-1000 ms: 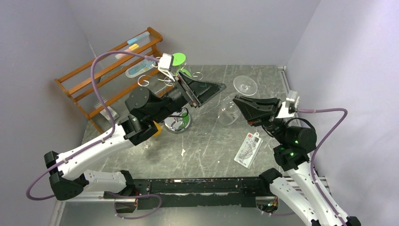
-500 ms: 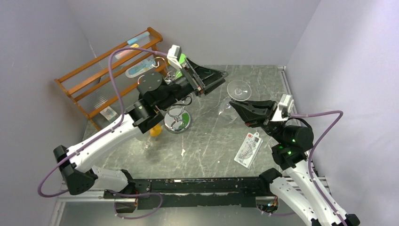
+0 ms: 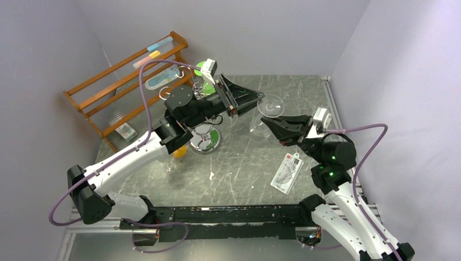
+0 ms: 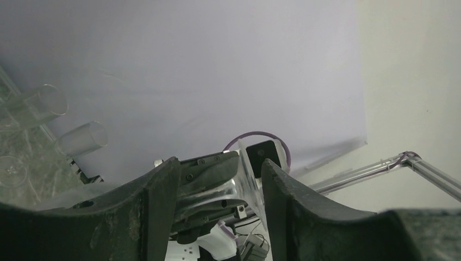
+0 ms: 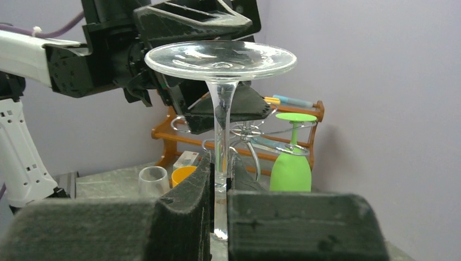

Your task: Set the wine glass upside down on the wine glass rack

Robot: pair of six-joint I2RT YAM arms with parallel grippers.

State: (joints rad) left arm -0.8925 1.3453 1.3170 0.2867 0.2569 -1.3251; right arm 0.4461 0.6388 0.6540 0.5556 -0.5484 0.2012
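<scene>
My right gripper (image 3: 267,122) is shut on the stem of a clear wine glass (image 3: 274,103) and holds it upside down above the table, foot up. In the right wrist view the round foot (image 5: 220,57) is on top and the stem runs down between my fingertips (image 5: 220,163). My left gripper (image 3: 260,99) is open, with one finger (image 5: 190,15) above the foot and one below it. The foot shows faintly between the jaws in the left wrist view (image 4: 220,163). The chrome wine glass rack (image 3: 205,140) stands behind the left arm. A green glass (image 5: 292,163) hangs on it.
The slanted wooden shelf rack (image 3: 125,87) stands at the back left. An orange cup (image 3: 179,150) and a clear tumbler (image 3: 169,166) stand near the rack's base. A white packet (image 3: 287,171) lies in front of the right arm. Walls close in on both sides.
My left gripper has moved down a little and come round the glass's foot. My right gripper has carried the glass a little left and toward it.
</scene>
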